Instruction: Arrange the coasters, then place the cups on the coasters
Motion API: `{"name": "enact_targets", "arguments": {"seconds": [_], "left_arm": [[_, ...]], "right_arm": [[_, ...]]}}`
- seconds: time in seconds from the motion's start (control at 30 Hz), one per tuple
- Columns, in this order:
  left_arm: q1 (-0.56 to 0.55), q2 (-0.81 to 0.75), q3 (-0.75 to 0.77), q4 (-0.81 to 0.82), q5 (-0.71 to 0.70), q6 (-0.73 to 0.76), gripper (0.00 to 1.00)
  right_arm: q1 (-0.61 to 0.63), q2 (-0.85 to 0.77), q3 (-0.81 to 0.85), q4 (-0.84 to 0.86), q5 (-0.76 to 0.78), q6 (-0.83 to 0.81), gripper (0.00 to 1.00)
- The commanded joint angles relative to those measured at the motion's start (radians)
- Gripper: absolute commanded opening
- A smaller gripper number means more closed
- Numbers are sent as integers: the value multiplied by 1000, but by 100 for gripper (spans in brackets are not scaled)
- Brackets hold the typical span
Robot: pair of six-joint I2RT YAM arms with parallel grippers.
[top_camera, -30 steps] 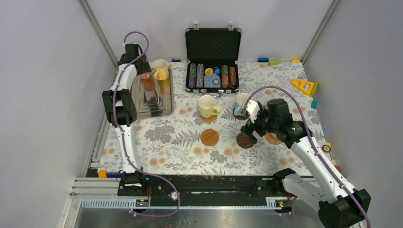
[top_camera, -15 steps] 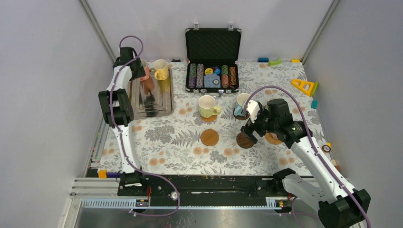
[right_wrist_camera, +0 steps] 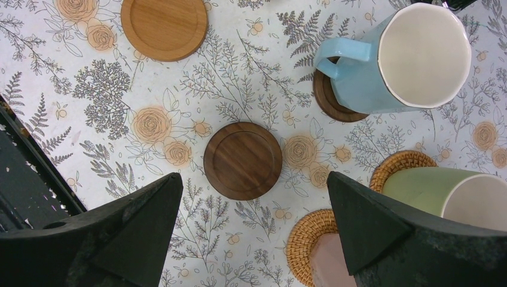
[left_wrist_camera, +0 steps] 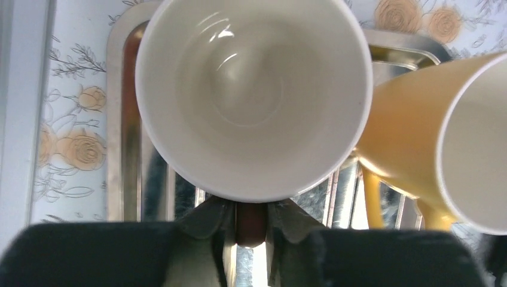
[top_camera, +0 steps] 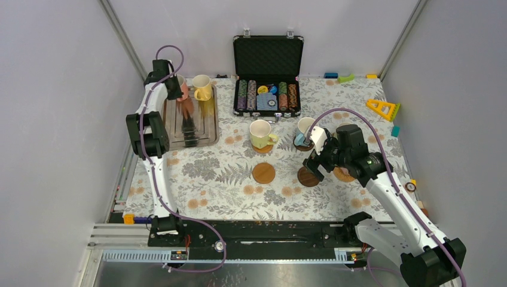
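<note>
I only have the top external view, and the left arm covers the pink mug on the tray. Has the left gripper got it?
Observer: Yes. In the left wrist view the left gripper is closed on a pinkish part of the pink mug just below its rim. Handle or wall, I cannot tell.
Operator: Anything hidden from me on the right side?
Observer: A pale green mug stands on a woven coaster. The right arm covers both in your view.
Operator: Is the right gripper holding anything?
Observer: No. The right gripper is wide open, and the bare dark brown coaster shows between its fingers.
</note>
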Motion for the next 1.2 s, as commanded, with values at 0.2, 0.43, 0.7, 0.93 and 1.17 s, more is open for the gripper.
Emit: {"name": "enact_targets", "arguments": {"seconds": [0.2,0.43,0.7,0.93,1.17], "left_arm": [[3,-138,-106,90,8,12,0],[3,-438,-343,158,68,67,0],[3,-751,-600,170,170,157,0],[-76,-950,-723,79,368,299,0],[-424,-1164,-841,23,395,473,0]], "right_arm": [[-9,-33,8,23,-25,19,100],[-9,-65,37,-8,-1,16,100],[-9,-109,31,-36,47,15,100],[-20,-236,-57,55,230,48,100],[-151,-350,-169,394,585,143,100]]}}
